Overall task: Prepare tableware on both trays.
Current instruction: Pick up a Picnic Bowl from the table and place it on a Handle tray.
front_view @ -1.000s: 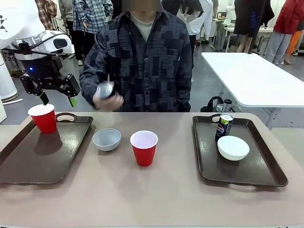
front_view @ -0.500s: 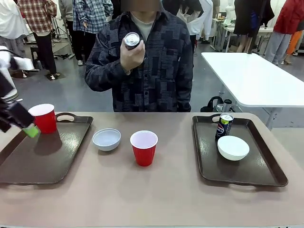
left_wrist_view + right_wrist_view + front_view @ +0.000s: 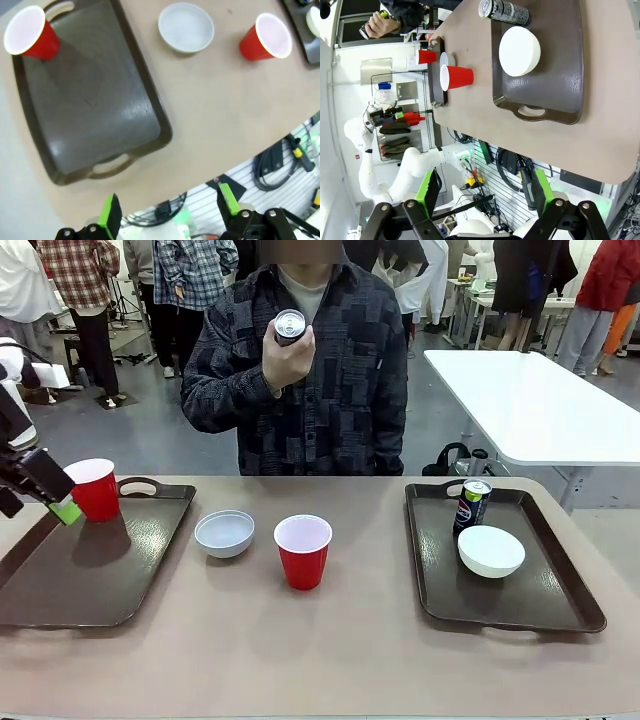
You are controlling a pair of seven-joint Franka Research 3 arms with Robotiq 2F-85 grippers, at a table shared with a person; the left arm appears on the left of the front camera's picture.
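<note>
Hovering w/ my left pincer point(image 3: 167, 200) wide open, empty. White bowl point(image 3: 224, 533) sits upright on table, ahead & right of pincer, just past left tray point(image 3: 60, 590). My left arm's nearer, I judge.

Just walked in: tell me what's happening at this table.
The person's hand holds up a dark soda can. The left dark brown plastic tray carries a red plastic cup; the right tray has a Pepsi can and a round white bowl. A second white bowl and second red cup stand on the table between them. The left gripper and right gripper are open, empty.
</note>
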